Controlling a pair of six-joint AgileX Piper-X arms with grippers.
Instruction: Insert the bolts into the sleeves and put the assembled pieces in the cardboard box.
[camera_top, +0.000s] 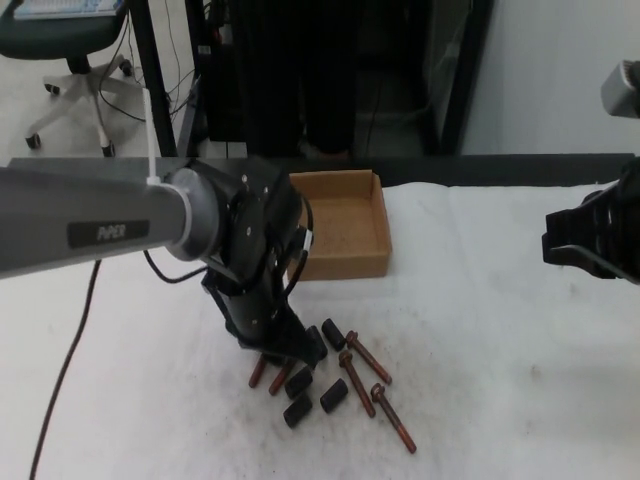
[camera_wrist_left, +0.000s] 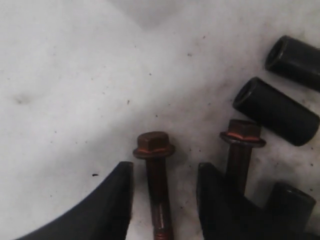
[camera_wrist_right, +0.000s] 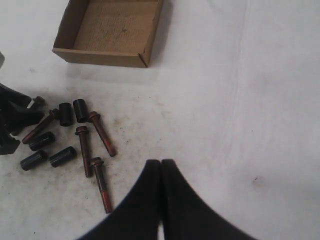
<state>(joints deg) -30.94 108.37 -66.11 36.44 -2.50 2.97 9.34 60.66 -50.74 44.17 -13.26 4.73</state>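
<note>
My left gripper (camera_wrist_left: 164, 175) is down at the white cloth, open, with one rusty bolt (camera_wrist_left: 156, 170) lying between its fingers, head pointing away from the wrist. A second bolt (camera_wrist_left: 241, 150) lies just outside one finger (camera_wrist_left: 215, 200). Black sleeves (camera_wrist_left: 276, 111) lie loose beside it. In the high view the left gripper (camera_top: 272, 355) stands over the pile of bolts (camera_top: 356, 384) and sleeves (camera_top: 334, 396). The cardboard box (camera_top: 345, 262) sits behind the pile and looks empty. My right gripper (camera_wrist_right: 160, 165) is shut on nothing, held above bare cloth to the right of the pile.
The right arm (camera_top: 595, 240) hangs at the bench's right edge. Three more bolts (camera_wrist_right: 102, 134) and several sleeves (camera_wrist_right: 63, 156) lie spread in front of the box (camera_wrist_right: 102, 57). A cable (camera_top: 60, 380) trails along the left side. White cloth covers the bench.
</note>
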